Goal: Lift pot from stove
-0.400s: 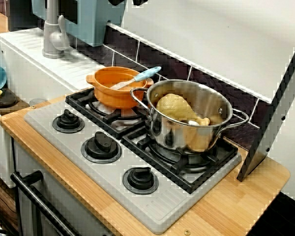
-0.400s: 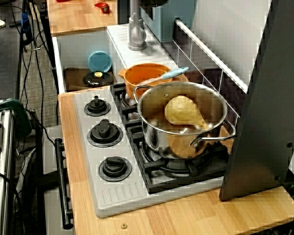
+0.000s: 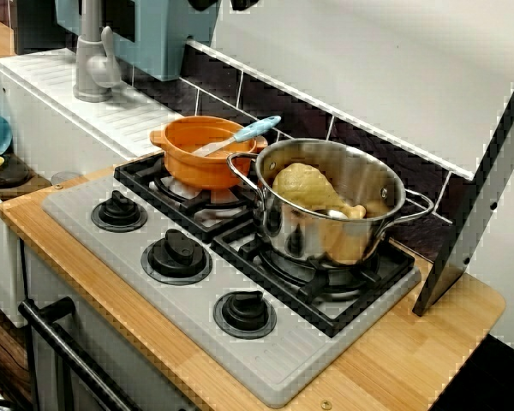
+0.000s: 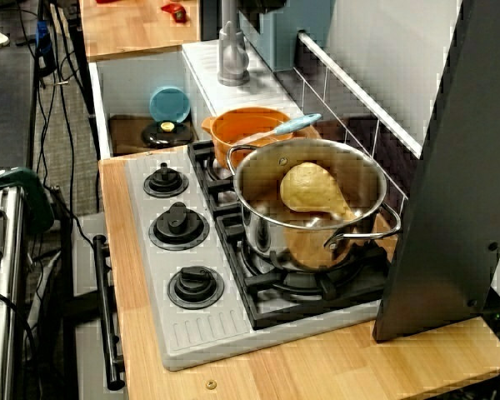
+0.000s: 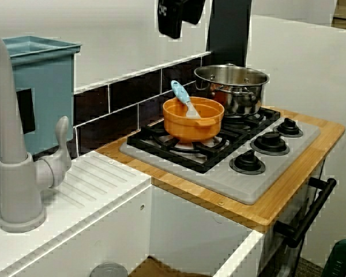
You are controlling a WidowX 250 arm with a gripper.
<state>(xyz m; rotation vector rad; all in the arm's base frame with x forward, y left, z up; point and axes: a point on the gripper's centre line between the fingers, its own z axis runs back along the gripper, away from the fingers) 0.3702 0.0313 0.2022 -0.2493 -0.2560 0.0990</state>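
Orange pot (image 3: 207,152) sat on the stove's (image 3: 154,224) back burner, beside the steel pot (image 3: 330,203) — nothing lifted. My jaws' state I couldn't tell — only a dark part showed above.

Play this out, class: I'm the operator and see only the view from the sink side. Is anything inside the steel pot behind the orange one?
Observer: Yes. In the view from the front, the steel pot holds a tan toy drumstick.
Operator: Is the orange pot empty apart from the spoon?
Observer: It looks so. The view from the stove's end looks down into the pot, and only the spoon shows inside.
Operator: What lies in the sink?
Observer: A blue round disc beside a dark round piece with a yellow knob.
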